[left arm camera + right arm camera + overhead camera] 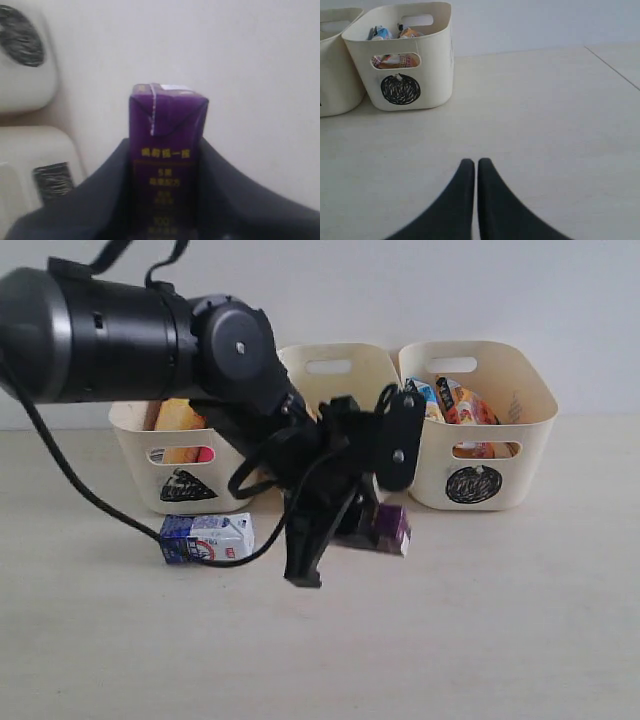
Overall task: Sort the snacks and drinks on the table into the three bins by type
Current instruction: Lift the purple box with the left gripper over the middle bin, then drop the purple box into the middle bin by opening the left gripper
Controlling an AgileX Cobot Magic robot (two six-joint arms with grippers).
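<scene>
**Left gripper (167, 167) clamped on the small purple carton (167, 120), low in front of the bins.**
Nearest, the right gripper (476, 167) shows smooth black tapered fingers pressed together on nothing, over the pale matte table (500, 620). Beyond, the boxy blue-white milk carton (207, 537) lies on its side before the triangle tub (135, 455). The rounded cream circle tub (530, 410) holds crinkly bags (468, 405).

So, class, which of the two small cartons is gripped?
The purple carton, clamped in the left gripper; the blue-white milk carton lies free on the table.
</scene>
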